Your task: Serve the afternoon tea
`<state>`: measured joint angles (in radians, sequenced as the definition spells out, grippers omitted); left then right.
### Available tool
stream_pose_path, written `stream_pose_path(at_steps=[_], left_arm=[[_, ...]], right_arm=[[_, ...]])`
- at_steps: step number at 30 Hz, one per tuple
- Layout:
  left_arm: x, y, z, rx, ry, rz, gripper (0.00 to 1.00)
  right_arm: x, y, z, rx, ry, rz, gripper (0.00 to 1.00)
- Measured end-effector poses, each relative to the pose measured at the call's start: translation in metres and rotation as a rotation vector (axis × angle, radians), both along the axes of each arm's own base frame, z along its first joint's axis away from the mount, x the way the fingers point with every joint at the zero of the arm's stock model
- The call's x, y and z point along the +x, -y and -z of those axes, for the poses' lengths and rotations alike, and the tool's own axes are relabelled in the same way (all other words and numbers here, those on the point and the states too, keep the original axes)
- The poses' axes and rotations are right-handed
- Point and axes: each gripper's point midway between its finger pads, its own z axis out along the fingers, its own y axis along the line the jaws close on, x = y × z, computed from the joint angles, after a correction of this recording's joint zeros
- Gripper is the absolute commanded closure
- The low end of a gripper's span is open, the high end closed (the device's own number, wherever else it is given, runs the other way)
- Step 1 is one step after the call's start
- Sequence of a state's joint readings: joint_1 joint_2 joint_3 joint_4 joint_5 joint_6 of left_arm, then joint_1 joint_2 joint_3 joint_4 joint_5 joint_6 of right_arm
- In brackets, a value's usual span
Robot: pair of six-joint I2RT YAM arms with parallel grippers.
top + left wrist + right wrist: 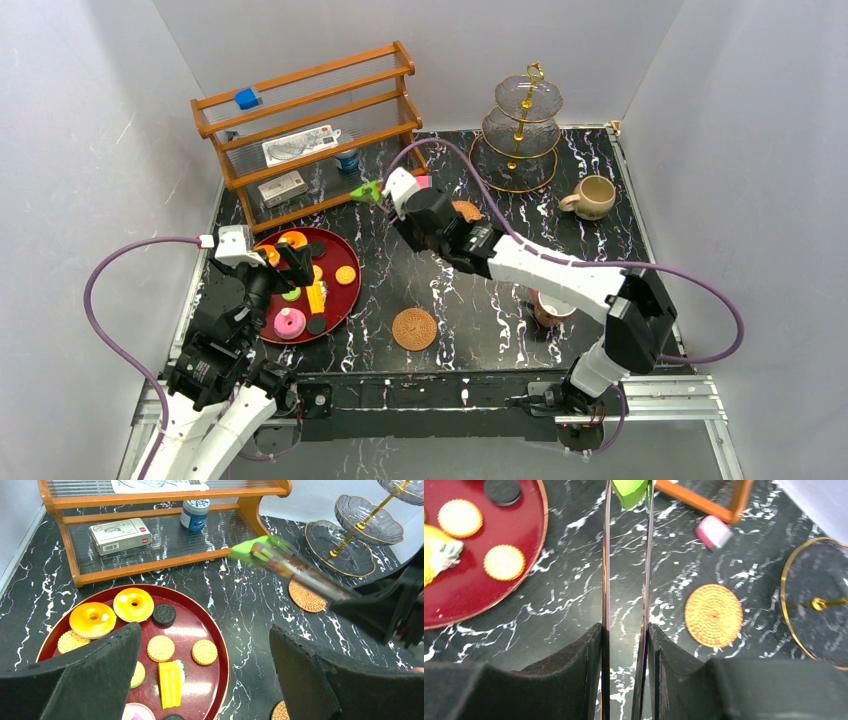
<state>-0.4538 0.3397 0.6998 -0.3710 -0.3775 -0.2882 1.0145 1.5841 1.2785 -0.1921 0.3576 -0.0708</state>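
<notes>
My right gripper is shut on a pair of metal tongs. Their tips pinch a green wedge above the marble, near the shelf's foot. A red tray holds orange donuts, cookies, a black disc, a yellow piece and a pink donut. My left gripper hangs open over the tray, holding nothing. Woven coasters lie at the front and mid-table. A beige mug stands at the right. The pinkish-brown cup is partly hidden by my right arm.
A three-tier glass stand stands at the back right. The wooden shelf at the back left carries white boxes, a blue can and a blue cube. A pink block lies by the shelf's foot.
</notes>
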Motion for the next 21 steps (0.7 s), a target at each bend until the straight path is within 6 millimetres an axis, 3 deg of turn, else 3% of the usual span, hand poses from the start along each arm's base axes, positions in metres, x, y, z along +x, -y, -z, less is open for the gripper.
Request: stream_pose_path(at_steps=[11,21], left_arm=[[0.000,0.000,0.000,0.000,-0.001,0.001,0.04],[0.004,0.003,0.007,0.015,-0.033,0.008,0.04]], right_arm=[[0.054,0.068,-0.092,0.127,0.136,0.247,0.56],[0.098,0.133,-0.132,0.161,0.214,0.456,0.56]])
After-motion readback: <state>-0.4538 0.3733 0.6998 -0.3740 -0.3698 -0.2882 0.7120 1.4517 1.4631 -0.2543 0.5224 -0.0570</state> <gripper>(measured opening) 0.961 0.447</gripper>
